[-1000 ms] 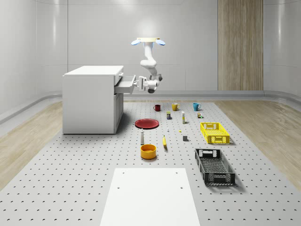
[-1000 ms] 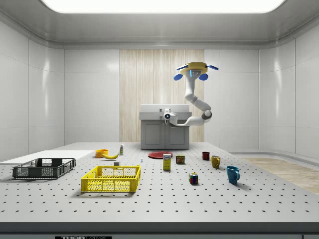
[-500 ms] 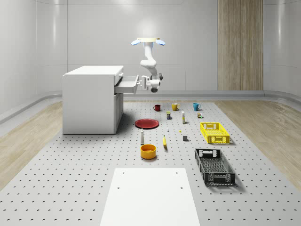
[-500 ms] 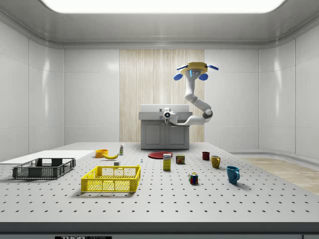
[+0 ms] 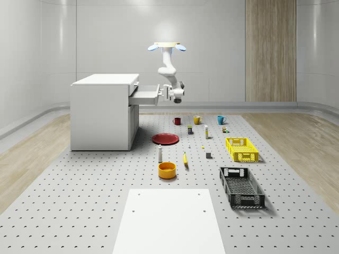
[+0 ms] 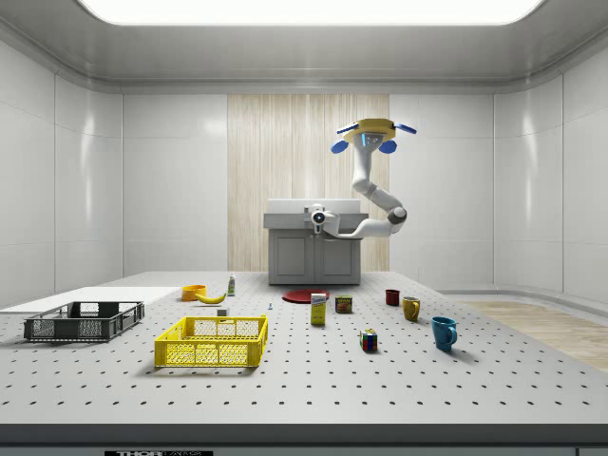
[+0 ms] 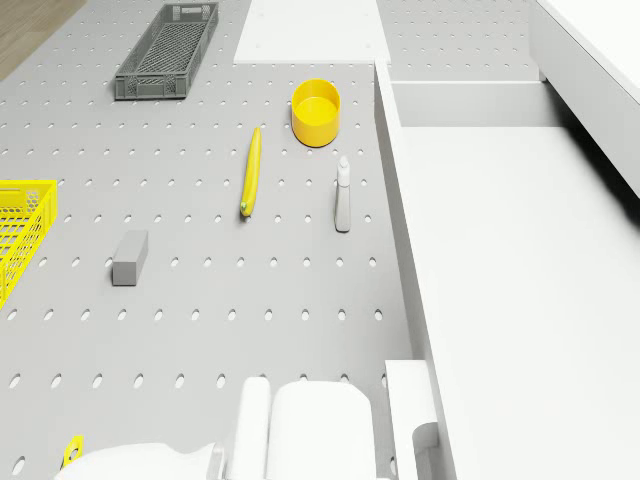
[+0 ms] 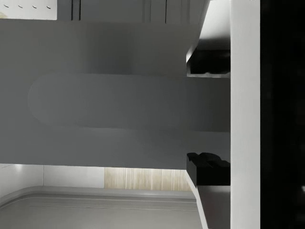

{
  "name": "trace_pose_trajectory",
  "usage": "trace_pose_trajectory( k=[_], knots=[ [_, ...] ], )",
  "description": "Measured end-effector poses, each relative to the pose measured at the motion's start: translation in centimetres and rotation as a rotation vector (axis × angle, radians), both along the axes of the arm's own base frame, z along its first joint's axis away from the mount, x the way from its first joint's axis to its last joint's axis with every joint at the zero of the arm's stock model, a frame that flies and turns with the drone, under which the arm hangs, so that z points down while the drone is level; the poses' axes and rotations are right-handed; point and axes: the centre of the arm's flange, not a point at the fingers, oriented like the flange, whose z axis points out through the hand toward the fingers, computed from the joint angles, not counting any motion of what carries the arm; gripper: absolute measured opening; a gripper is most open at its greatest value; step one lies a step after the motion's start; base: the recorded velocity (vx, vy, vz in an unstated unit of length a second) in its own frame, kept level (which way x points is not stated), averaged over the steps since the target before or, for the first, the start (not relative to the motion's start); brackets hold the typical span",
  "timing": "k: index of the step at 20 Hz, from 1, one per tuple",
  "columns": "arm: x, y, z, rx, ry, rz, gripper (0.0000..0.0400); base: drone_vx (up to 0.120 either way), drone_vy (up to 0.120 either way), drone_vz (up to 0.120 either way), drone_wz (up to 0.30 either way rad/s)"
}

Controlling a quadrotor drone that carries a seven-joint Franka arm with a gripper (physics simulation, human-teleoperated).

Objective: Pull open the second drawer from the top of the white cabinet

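One drone (image 5: 167, 46) hovers beside one white cabinet (image 5: 104, 111), its arm reaching down to the cabinet's one pulled-out drawer (image 5: 143, 94), which juts toward the whole-scene view's right. One gripper (image 5: 165, 93) is clenched on the drawer's handle (image 8: 128, 102). On the floor stand three mugs (image 5: 197, 120), two crates (image 5: 241, 148) and one red plate (image 5: 165, 138).

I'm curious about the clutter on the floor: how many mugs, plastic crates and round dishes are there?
Mugs: 3 (red mug, yellow mug, blue mug)
Plastic crates: 2 (yellow crate, black crate)
Round dishes: 2 (red plate, orange bowl)
Total: 7
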Motion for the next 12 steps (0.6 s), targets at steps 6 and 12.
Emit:
trace_pose_trajectory(
  k=[6,12],
  knots=[
    [-0.2,-1.3,0.6,0.006,0.016,-0.001,0.0287,0.000,0.100,0.000,0.000],
    [-0.2,-1.8,0.8,0.010,0.017,-0.004,0.0295,0.000,-0.013,0.000,0.000]
  ],
)
